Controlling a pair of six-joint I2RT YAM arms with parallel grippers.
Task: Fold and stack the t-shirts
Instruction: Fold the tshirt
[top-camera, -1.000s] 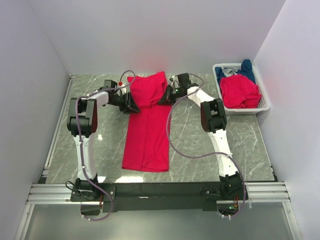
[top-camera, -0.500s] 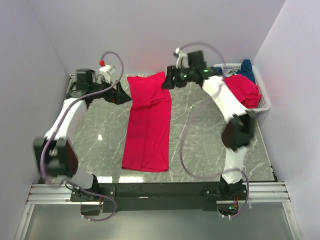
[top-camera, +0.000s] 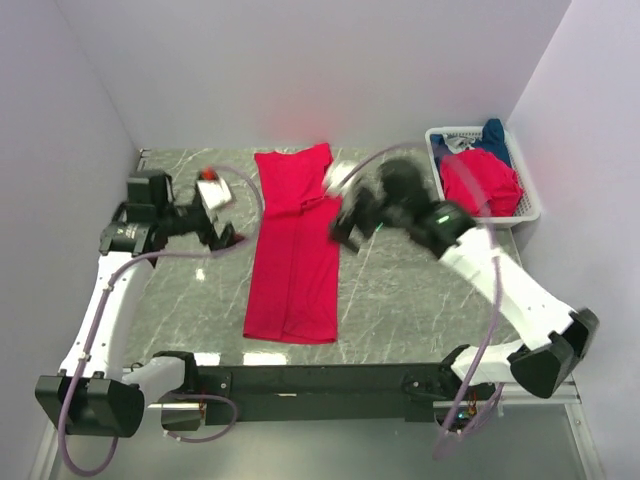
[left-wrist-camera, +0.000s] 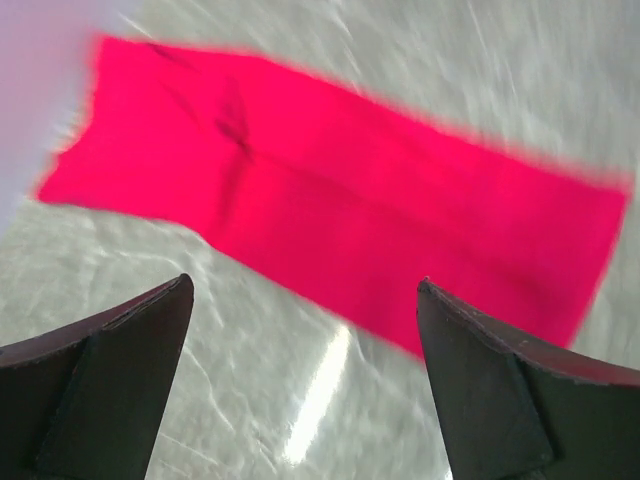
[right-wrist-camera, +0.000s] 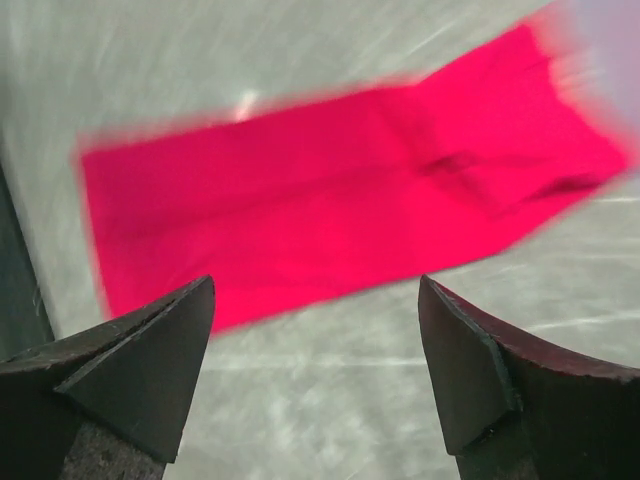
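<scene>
Marble table (top-camera: 400, 300) bears a red t-shirt (top-camera: 295, 250); right arm (top-camera: 420, 212) blurred.

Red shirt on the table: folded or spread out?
Folded lengthwise: the shirt lies flat as a long narrow strip, no sleeves sticking out. Not yet folded crosswise.

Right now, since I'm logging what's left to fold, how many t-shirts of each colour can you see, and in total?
Red: 2, the long red shirt flat on the table and the bunched red shirt in the white basket
Dark blue: 1, the dark blue shirt in that basket
Total: 3 in view; more may be hidden.
</scene>
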